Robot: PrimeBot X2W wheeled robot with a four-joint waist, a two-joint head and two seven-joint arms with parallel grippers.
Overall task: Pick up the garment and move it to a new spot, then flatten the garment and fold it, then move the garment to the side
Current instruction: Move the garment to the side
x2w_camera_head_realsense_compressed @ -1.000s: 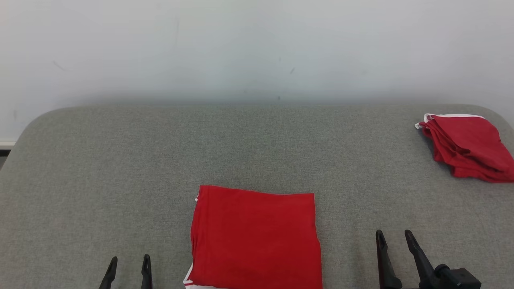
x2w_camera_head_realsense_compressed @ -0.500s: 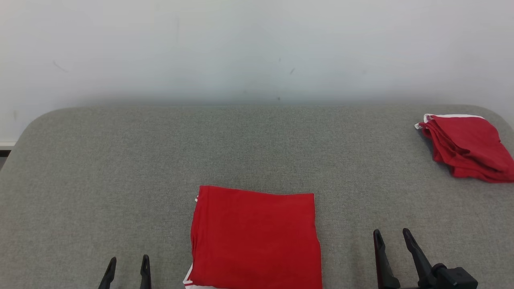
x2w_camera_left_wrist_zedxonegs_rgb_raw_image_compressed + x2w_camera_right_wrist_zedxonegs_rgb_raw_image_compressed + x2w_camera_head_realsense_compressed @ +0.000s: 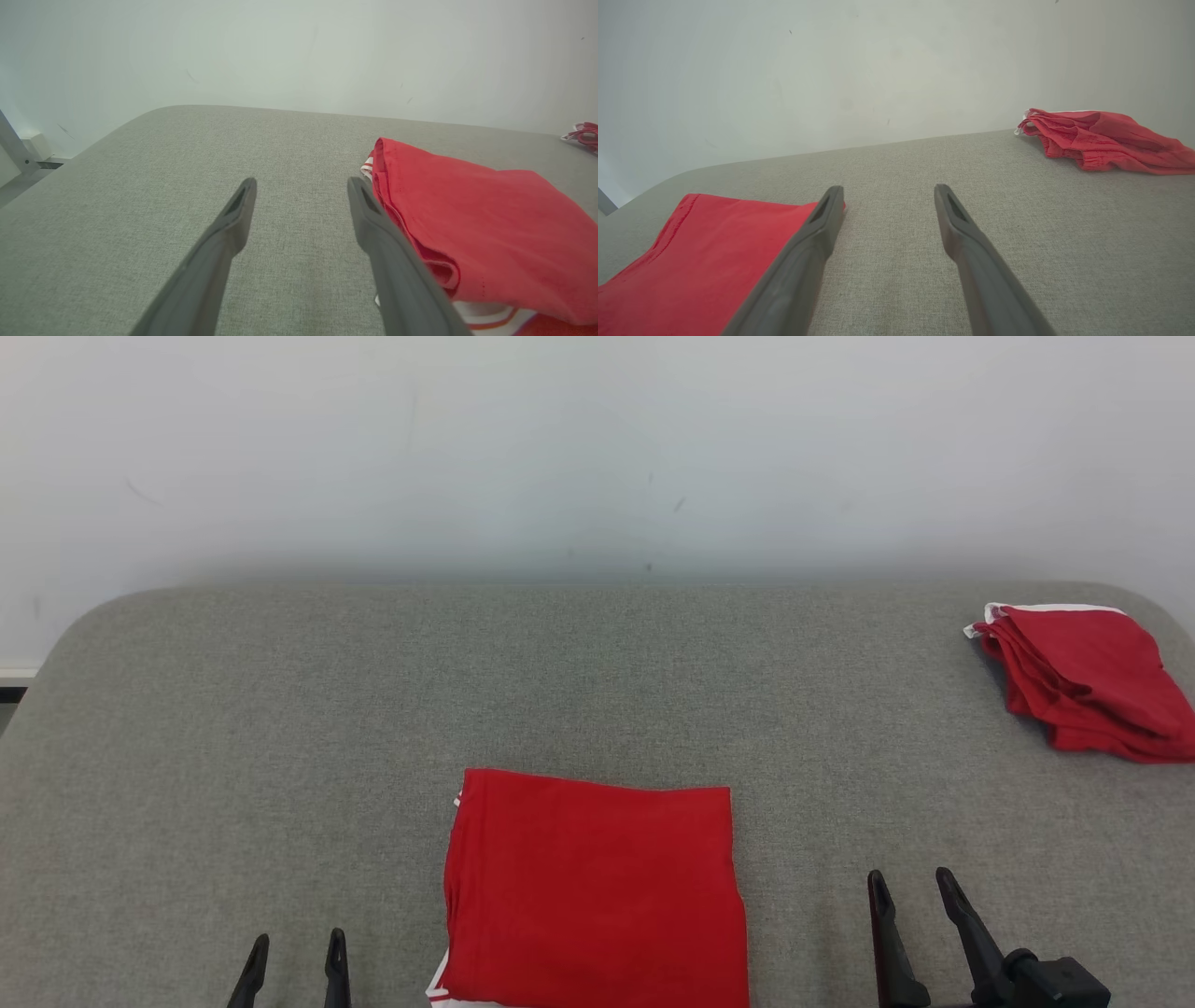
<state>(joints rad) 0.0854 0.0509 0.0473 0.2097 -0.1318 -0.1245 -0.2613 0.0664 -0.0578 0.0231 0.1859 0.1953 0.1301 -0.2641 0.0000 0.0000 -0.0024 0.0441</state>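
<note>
Showing at the lower left of the head view, the left gripper (image 3: 298, 938) is holding its two dark fingers moderately apart with nothing between them, over the bare grey padded table (image 3: 233, 737). Just to its right, the folded red garment (image 3: 593, 887) is lying flat as a neat rectangle at the table's near edge, in the middle, with white trim (image 3: 437, 989) peeking out at its near left corner. In the left wrist view the garment's layered left edge is sitting just beside the gripper's right finger; whether they are touching I cannot tell. Further right, clear of the garment, the right gripper (image 3: 909, 875) is also keeping its fingers parted and gripping nothing. At the far right corner, well apart from all this, a second red garment (image 3: 1088, 677) is resting in a looser, rumpled fold near the white wall (image 3: 597, 448).
</note>
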